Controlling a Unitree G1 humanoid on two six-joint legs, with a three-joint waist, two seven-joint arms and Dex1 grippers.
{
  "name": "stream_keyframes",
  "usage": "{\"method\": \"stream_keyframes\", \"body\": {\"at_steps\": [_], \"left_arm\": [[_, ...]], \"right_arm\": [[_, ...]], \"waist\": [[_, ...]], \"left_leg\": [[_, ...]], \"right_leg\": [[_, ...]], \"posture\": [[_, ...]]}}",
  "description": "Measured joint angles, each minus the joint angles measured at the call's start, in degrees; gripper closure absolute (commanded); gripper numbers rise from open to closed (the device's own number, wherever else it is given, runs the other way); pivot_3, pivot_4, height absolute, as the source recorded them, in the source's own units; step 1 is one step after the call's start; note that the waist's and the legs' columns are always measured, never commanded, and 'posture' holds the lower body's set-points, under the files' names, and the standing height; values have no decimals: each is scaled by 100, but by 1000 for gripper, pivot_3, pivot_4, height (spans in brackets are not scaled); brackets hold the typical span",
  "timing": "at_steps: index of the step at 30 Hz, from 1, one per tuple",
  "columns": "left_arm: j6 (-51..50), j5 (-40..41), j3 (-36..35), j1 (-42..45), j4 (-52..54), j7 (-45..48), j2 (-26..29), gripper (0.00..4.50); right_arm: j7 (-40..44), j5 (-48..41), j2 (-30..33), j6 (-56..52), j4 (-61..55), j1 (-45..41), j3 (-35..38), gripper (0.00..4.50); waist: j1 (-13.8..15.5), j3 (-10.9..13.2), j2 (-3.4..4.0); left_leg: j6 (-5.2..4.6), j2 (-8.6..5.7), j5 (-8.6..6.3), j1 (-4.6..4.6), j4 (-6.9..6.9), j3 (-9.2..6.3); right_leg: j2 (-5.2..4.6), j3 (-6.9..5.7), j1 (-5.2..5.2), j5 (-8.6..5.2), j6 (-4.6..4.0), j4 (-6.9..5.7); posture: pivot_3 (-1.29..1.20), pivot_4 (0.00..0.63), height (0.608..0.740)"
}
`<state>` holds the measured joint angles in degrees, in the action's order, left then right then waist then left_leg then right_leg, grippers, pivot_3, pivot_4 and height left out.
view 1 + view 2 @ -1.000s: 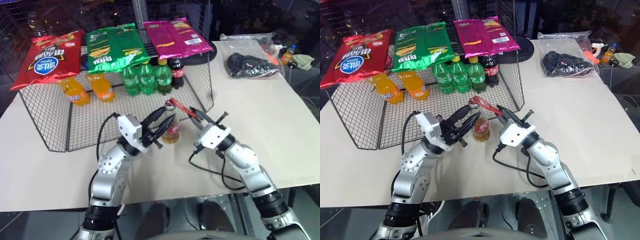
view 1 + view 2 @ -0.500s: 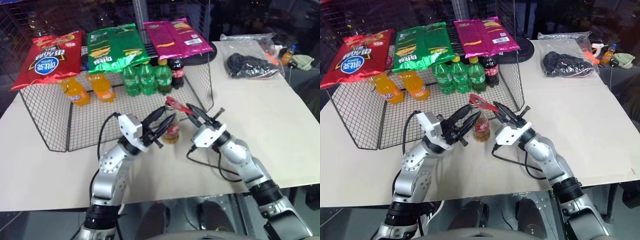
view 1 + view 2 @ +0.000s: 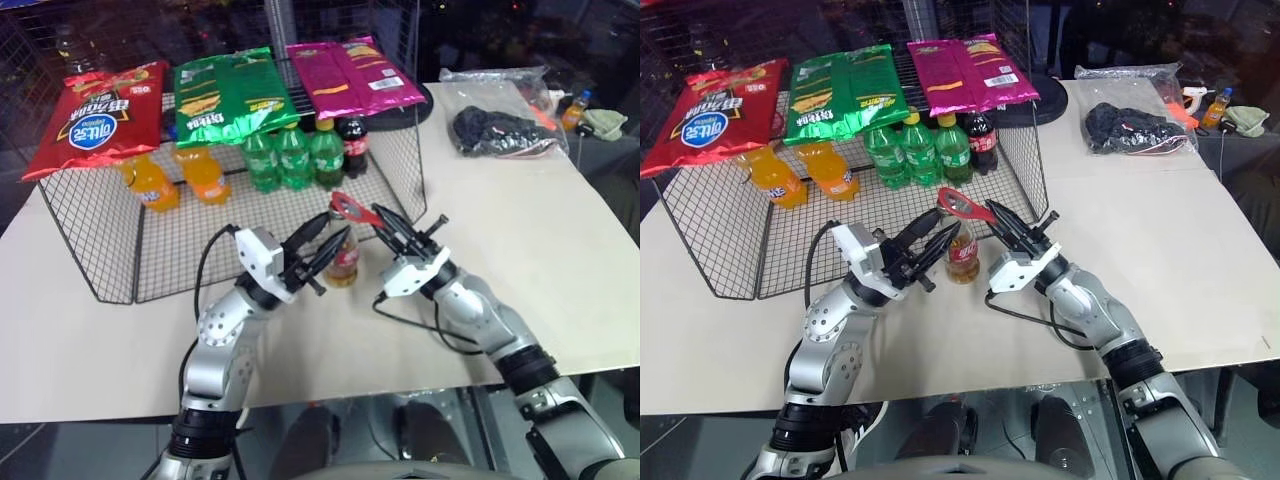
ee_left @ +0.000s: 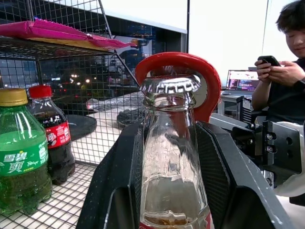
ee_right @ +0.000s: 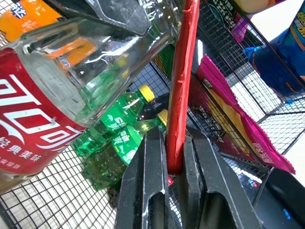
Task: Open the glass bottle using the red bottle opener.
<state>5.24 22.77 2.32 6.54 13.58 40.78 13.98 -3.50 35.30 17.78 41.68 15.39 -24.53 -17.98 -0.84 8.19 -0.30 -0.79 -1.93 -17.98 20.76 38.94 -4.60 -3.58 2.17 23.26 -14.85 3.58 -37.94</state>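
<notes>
White table w/ wire snack rack, your L gripper clamped the glass bottle upright by rack front, R gripper pinched the red bottle opener, loop at the cap.

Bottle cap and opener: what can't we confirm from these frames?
- Opener engagement: in the left wrist view the red bottle opener loops behind the cap of the glass bottle; whether its lip is hooked under the crown is hidden by the cap.
- Bottle base: cut off in that view; visible below the left gripper in head views.
- Opener head: cut off in the right wrist view, past the right gripper.
</notes>
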Motion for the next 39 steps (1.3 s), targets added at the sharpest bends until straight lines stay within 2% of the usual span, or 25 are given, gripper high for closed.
{"method": "stream_keyframes", "body": {"at_steps": [8,21,35,39], "left_arm": [[17,-8,6,28,-67,13,-60,3122],[54,-123,94,181,-177,6,-143,3122],[138,-122,105,149,-190,2,-172,3122],[140,-123,102,148,-187,1,-169,3122]], "right_arm": [[27,158,470,292,171,-394,-32,4500],[-76,503,1503,944,770,-1632,-71,4500],[-111,560,1591,818,754,-1866,86,4500],[-99,405,1430,696,488,-1953,193,4500]], "waist": [[5,-1,0],[4,-2,-1],[1,-1,-1],[-5,-1,-1]], "left_leg": [[0,-2,0,-9,0,-1],[-1,-1,0,-11,0,-3],[-2,0,0,-4,-2,-2],[-2,2,0,-4,-4,-4]], "right_leg": [[0,-1,-13,0,0,2],[0,-2,-18,-1,-1,7],[-2,-1,-15,-1,-1,13],[-1,-2,-14,-1,-1,13]], "posture": [[0,150,740],[0,150,740],[0,150,740],[0,150,740]]}}
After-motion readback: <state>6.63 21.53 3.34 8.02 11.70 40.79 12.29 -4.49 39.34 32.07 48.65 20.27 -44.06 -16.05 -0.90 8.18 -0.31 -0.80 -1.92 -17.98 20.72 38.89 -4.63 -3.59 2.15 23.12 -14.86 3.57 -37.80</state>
